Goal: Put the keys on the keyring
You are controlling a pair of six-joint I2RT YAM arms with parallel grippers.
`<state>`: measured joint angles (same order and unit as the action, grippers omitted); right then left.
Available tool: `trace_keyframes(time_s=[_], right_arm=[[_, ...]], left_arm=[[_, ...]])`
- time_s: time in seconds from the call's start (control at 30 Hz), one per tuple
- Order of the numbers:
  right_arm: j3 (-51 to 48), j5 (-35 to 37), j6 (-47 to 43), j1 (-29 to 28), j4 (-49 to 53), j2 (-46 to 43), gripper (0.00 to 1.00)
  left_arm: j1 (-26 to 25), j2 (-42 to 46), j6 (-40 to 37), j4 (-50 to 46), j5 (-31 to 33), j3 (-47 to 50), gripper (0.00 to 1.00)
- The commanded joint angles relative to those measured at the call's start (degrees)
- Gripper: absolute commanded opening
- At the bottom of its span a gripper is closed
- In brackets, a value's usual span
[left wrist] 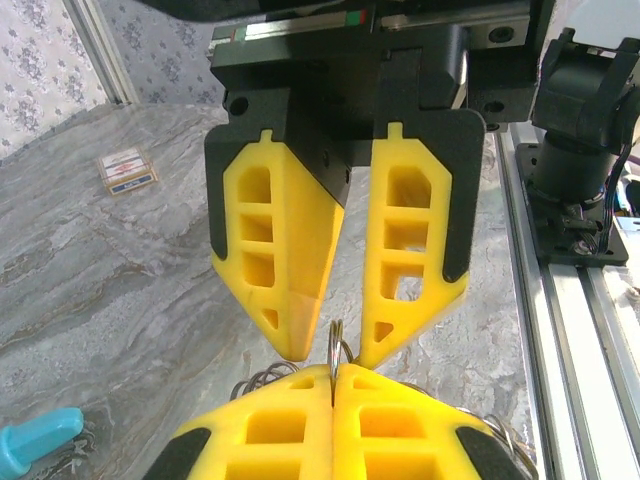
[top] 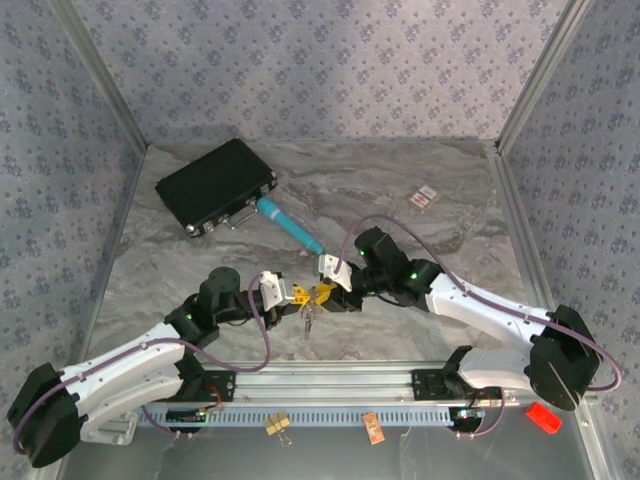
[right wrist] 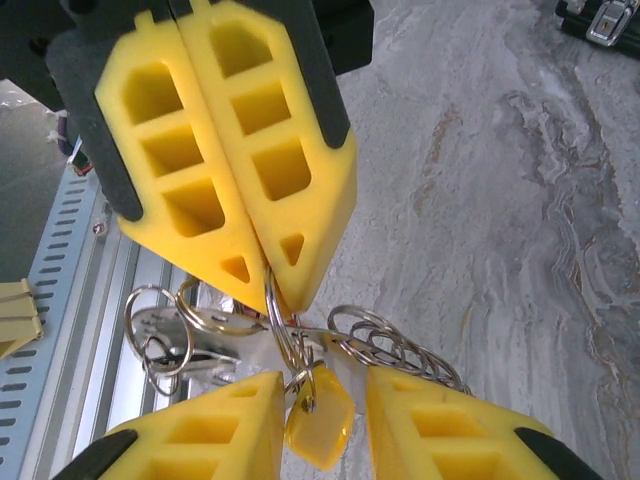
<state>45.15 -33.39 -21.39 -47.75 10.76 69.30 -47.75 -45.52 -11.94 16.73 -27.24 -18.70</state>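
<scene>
My left gripper (left wrist: 335,372) is shut on a thin metal ring of the keyring (left wrist: 336,345), which stands up from between its yellow fingertips. In the right wrist view the same ring (right wrist: 272,305) hangs out of the left gripper's closed tips, and a small ring links a yellow-headed key (right wrist: 322,425) to it. My right gripper (right wrist: 322,388) is open, its fingers (right wrist: 225,425) on either side of the yellow key head without pressing it. A chain of small rings (right wrist: 395,345) trails to the right. From above, both grippers meet tip to tip (top: 315,295) over the table's near middle, with the keys (top: 308,316) dangling below.
A black case (top: 215,185) and a teal pen-like tool (top: 290,225) lie at the back left. A small card (top: 425,197) is at the back right. The metal rail (top: 330,385) runs along the near edge; a binder clip (top: 278,425) and an orange tag (top: 374,428) lie beyond it.
</scene>
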Motion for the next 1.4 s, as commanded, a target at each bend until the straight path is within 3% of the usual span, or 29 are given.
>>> trace_keyframes(time_s=[0.0,0.27,0.37,0.53,0.57,0.73,0.87,1.37], right_arm=[[-0.49,-0.15,-0.04,-0.28,-1.38,-1.27,0.28],[0.06,-2.09,0.02,-0.41,-2.10,-0.95,0.23],[0.32,-2.19,-0.05,-0.36,-2.15,-0.75,0.18],[1.08,-1.73,-0.24,-0.50,-1.51,-0.74,0.00],[1.35,-1.32,-0.47,-0.50,-0.99,-0.79,0.00],[3.79,1.82,-2.90,-0.60,4.34,-0.35,0.00],[6.71,5.50,-5.90,-1.36,10.05,0.54,0.00],[13.42,11.44,-10.52,-5.69,17.58,3.49,0.00]], left_arm=[[-0.18,0.52,0.23,3.63,-1.78,-0.81,0.00],[-0.16,-0.05,0.33,4.00,-1.79,-0.99,0.00],[-0.17,-0.23,0.42,4.28,-2.00,-0.99,0.00],[-0.15,-0.50,0.60,3.75,-1.63,-1.42,0.00],[-0.19,-0.47,0.60,3.39,-1.42,-1.51,0.00],[-0.20,0.23,0.32,1.79,1.19,-1.39,0.24],[-0.19,1.10,-0.47,-0.55,2.84,-1.68,0.33],[-0.17,0.47,-2.60,-5.26,2.82,-4.13,0.29]])
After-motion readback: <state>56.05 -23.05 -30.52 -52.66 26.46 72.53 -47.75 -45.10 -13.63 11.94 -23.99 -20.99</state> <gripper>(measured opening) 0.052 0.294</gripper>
